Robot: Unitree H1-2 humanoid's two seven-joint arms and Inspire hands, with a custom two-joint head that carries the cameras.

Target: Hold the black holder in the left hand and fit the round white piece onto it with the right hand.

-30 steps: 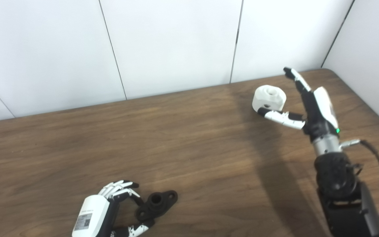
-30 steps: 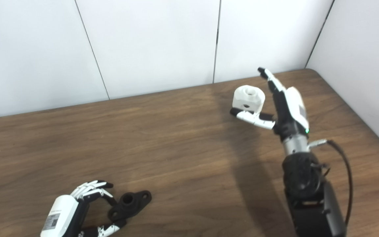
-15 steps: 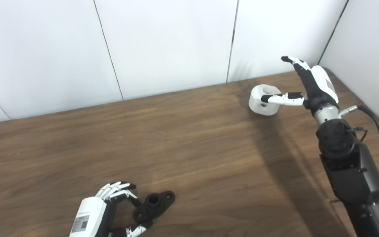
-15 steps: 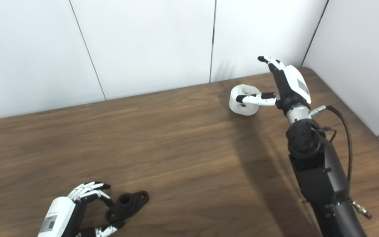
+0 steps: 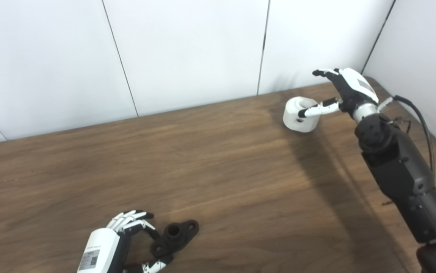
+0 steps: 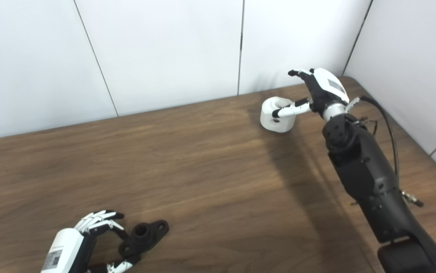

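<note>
Black holder [image 5: 174, 236]: flanged piece with a raised central bore, lying flat on the wooden table [image 5: 203, 170] near its front-left edge. Left hand [image 5: 121, 242]: beside the holder, fingers curled and spread around its left end, thumb under its near tip; nothing lifted, no firm grasp visible. Round white piece [image 5: 300, 114]: short cylinder with a top recess and a small side hole, standing on the table at the far right, near the wall. Right hand [image 5: 339, 93]: open, thumb across the piece's front, fingers raised above and behind it.
</note>
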